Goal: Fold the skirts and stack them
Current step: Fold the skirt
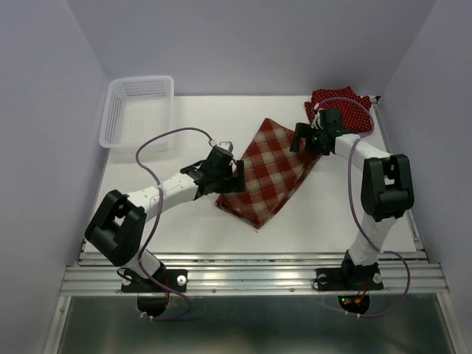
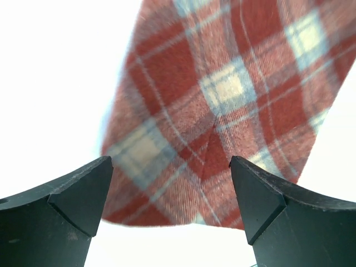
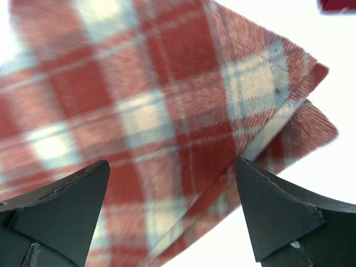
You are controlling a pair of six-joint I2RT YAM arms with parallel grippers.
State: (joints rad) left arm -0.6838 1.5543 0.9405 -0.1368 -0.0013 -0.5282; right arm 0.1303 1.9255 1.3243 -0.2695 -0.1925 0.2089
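A red-and-cream plaid skirt [image 1: 271, 172] lies folded flat in the middle of the white table, set on a diagonal. A dark red polka-dot skirt [image 1: 352, 105] lies bunched at the back right corner. My left gripper [image 1: 230, 177] hovers at the plaid skirt's left edge, open, with the cloth [image 2: 222, 94] seen between and beyond its fingers. Above the skirt's upper right end, where the folded layers [image 3: 167, 111] show, my right gripper [image 1: 307, 141] is open too. Neither holds anything.
A white plastic lattice basket [image 1: 118, 118] stands at the back left corner. Bare white table [image 1: 177, 228] lies in front of the plaid skirt. Grey walls close in on both sides and behind.
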